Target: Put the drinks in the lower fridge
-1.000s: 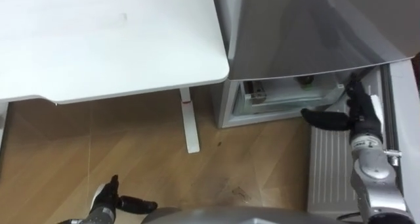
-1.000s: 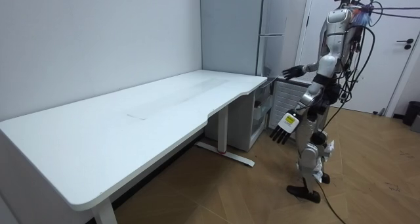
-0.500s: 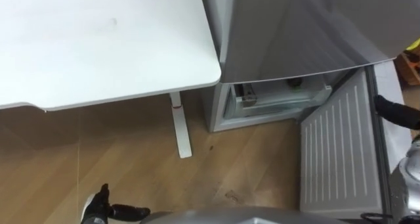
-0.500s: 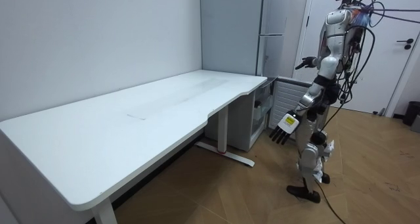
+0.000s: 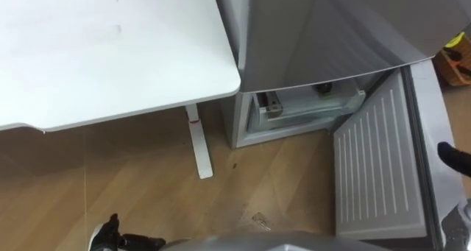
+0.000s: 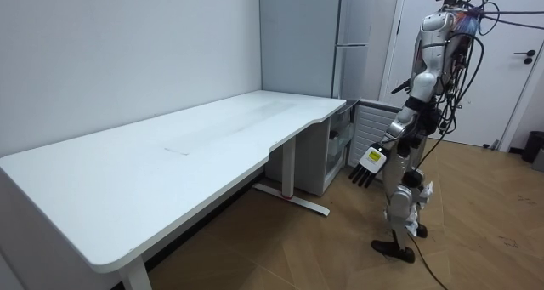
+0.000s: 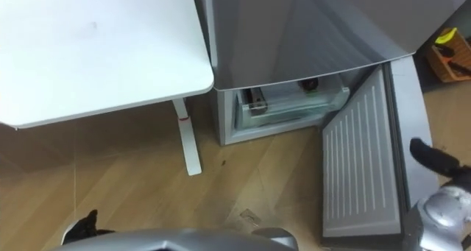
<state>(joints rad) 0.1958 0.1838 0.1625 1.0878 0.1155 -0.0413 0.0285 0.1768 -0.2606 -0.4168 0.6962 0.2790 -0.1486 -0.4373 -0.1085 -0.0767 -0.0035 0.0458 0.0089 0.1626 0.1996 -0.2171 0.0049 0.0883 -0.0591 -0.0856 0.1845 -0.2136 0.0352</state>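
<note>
**Lower fridge open, both hands empty**

The right hand [image 7: 430, 155] shows at the right edge of the eye views, just beside the outer edge of the open lower fridge door [image 5: 375, 163]. Too little of it shows to tell whether it is spread or closed. In the room view it is raised at chest height towards the fridge.

The left hand [image 6: 368, 164] hangs at the robot's side. The room view shows its fingers straight and slightly spread, pointing down and holding nothing. In the eye views it sits in the lower left corner, over the wooden floor.

The one door that stands open shows its ribbed white inner face at right of centre. Left of it, the eye views look into the lower compartment [image 5: 294, 115], where two small dark objects sit at the top. Whether either is a drink cannot be told.

Above is the single grey fridge [image 5: 331, 30], with its upper door closed. One white desk [image 5: 110, 52] fills the upper left and touches the fridge's side, with one desk leg [image 5: 197, 144] below it. One brown box [image 7: 450, 59] holding something yellow sits at the upper right.

In the room view the robot stands upright by the open door, at the desk's far end.
</note>
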